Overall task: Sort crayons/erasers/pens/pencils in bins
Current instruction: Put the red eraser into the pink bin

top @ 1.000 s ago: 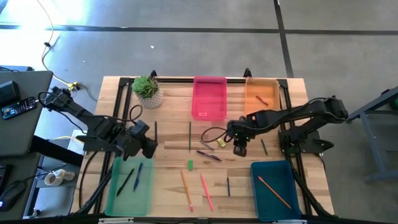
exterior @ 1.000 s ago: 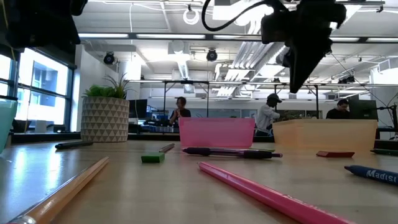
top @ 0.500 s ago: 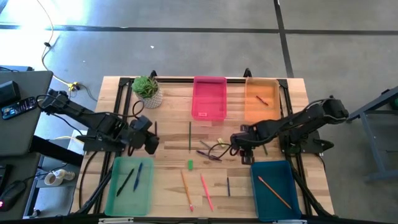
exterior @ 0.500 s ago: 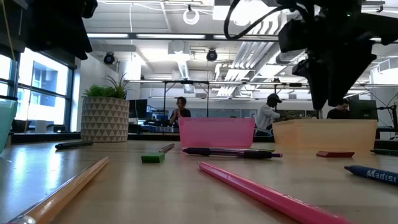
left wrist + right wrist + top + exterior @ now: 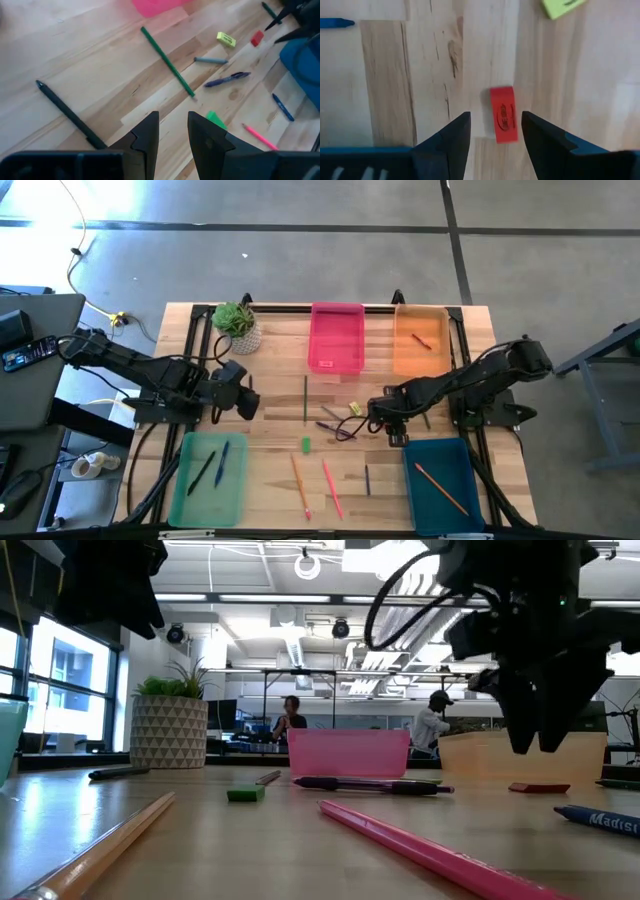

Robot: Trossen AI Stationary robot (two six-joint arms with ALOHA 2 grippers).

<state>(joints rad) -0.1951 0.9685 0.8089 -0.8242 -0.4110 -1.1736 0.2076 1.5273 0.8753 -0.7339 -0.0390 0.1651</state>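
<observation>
My right gripper (image 5: 492, 135) is open and points down just above a red eraser (image 5: 503, 121) that lies flat on the wood; its fingers stand on either side of the eraser's near end without touching. In the low view the right gripper (image 5: 533, 745) hangs over the red eraser (image 5: 538, 787). My left gripper (image 5: 172, 135) is open and empty, above the table's left part (image 5: 240, 400), near a black pen (image 5: 70, 117). A yellow eraser (image 5: 565, 6), a green eraser (image 5: 306, 444), pens, pencils and crayons lie loose mid-table.
Pink bin (image 5: 337, 335) and orange bin (image 5: 420, 340) stand at the far edge, light green bin (image 5: 208, 475) near left, teal bin (image 5: 440, 485) near right beside my right gripper. A potted plant (image 5: 237, 325) stands far left. Orange and pink pencils (image 5: 315, 485) lie near the front.
My right gripper has gone toward the table's right and near edges and come down over the red eraser. My left gripper has drifted a little toward the far edge.
</observation>
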